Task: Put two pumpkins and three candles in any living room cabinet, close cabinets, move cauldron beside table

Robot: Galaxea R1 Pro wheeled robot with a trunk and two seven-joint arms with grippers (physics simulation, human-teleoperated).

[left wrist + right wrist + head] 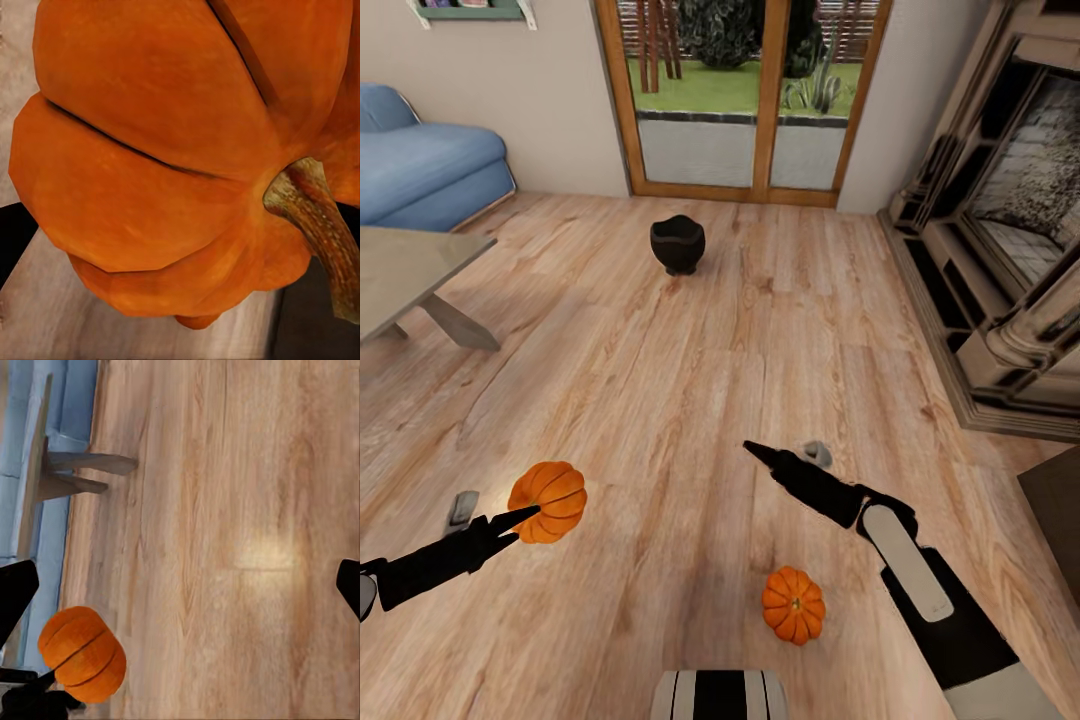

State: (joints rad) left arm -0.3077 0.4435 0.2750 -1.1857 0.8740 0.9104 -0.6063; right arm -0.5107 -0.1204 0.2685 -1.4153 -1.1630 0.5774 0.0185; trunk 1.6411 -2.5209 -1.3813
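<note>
On the wood floor (780,340) just below and beside your right claw (752,448) lies the smaller pumpkin (794,604), back toward the robot's base; that arm is the nearer one. The right claw hangs spread wide and empty, its fingertips far apart in its wrist view. Your left claw (530,513) is clamped on the larger pumpkin (548,501), lifted off the floor. The cauldron (678,244) sits well ahead of both claws, the desk (400,270) off to the left.
</note>
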